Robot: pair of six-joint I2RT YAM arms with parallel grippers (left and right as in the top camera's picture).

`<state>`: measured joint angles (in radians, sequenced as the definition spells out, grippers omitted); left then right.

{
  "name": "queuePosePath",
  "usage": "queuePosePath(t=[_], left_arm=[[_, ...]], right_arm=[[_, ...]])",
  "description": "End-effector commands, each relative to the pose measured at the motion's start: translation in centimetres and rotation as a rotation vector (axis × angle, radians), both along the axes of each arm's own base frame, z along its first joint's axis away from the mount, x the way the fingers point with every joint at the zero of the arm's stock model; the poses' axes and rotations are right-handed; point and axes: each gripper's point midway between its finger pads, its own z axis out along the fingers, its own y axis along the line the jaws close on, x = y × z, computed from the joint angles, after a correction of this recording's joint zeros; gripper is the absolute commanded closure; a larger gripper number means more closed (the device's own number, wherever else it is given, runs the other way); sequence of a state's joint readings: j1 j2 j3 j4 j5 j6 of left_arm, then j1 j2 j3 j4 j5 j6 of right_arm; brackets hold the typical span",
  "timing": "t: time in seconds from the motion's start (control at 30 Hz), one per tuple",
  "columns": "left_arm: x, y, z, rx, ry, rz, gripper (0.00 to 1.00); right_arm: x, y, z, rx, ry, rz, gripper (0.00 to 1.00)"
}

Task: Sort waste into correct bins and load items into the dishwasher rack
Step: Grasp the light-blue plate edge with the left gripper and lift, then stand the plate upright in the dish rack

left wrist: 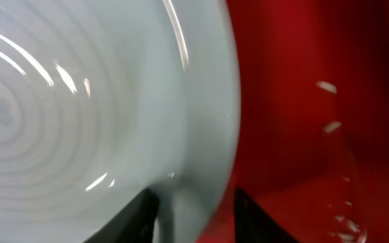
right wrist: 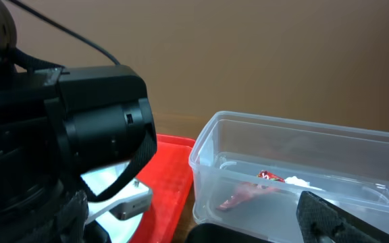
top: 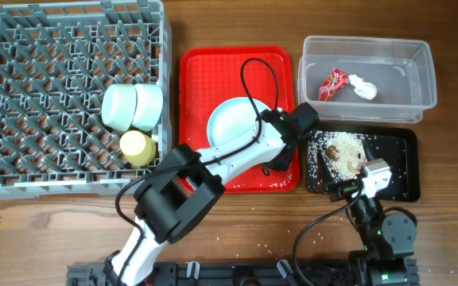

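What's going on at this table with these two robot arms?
It's clearing up after a meal. The left arm has its jaws astride the rim of a plate on the red tray, closing on it. Two bowls and a cup already sit in the rack. A wrapper and tissue lie in the clear tub, food scraps in the black tray, where the right arm hovers.

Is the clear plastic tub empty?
Not empty: a red-and-white crumpled wrapper and a white tissue wad lie inside the clear rectangular plastic tub.
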<state>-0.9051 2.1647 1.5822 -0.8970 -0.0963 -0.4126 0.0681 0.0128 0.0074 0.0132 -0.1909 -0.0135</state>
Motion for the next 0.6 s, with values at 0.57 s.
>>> queuePosePath(t=[0.57], left_arm=[[5.1,14.1,28.8,-0.561,-0.260,0.184,0.96]], right_arm=[[-0.1,0.1,0.2,-0.011,-0.013,0.009,0.00]])
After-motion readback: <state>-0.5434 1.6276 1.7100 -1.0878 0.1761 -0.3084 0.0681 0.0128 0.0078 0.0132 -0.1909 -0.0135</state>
